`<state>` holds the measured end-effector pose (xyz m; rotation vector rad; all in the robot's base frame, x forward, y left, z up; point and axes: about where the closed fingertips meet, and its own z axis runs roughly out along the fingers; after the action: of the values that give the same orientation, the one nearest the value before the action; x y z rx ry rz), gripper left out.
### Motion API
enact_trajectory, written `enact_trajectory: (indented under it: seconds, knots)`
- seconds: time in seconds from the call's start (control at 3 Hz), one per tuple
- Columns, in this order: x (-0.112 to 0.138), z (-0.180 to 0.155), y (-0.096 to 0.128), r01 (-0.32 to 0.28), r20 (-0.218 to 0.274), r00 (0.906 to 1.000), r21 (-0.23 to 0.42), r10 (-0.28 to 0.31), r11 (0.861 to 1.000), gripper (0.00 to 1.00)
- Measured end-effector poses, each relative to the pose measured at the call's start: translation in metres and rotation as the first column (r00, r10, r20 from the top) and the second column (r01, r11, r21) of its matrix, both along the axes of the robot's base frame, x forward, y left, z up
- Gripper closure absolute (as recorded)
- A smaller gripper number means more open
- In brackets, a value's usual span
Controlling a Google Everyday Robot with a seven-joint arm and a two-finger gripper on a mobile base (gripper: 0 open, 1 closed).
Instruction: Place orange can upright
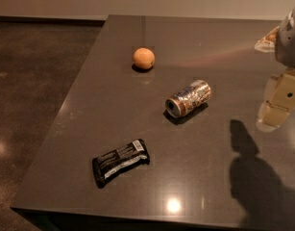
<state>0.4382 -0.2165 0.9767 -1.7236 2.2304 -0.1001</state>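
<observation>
The orange can (188, 98) lies on its side on the table (113, 109), one silver end turned toward the near edge. By the look of it, nothing of the job is done: the can needs gripping, tipping and setting on its base. The gripper (280, 100) hangs well apart from it, out to the right; it is spread wide open. Farther from the gripper than the can lie an orange fruit (143, 58) and a black wrapper (120, 161).

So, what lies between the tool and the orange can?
Bare table between orange can and tool at the right edge, in the camera view.
</observation>
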Motion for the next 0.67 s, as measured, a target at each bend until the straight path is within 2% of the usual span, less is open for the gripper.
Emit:
enact_trajectory:
  seconds: [0.33, 0.67]
  knots:
    - [0.0, 0.001, 0.0, 0.0, 0.002, 1.0, 0.0, 0.0, 1.0, 0.0]
    - [0.009, -0.001, 0.016, -0.064, -0.001, 0.998, 0.003, 0.064, 0.998, 0.0]
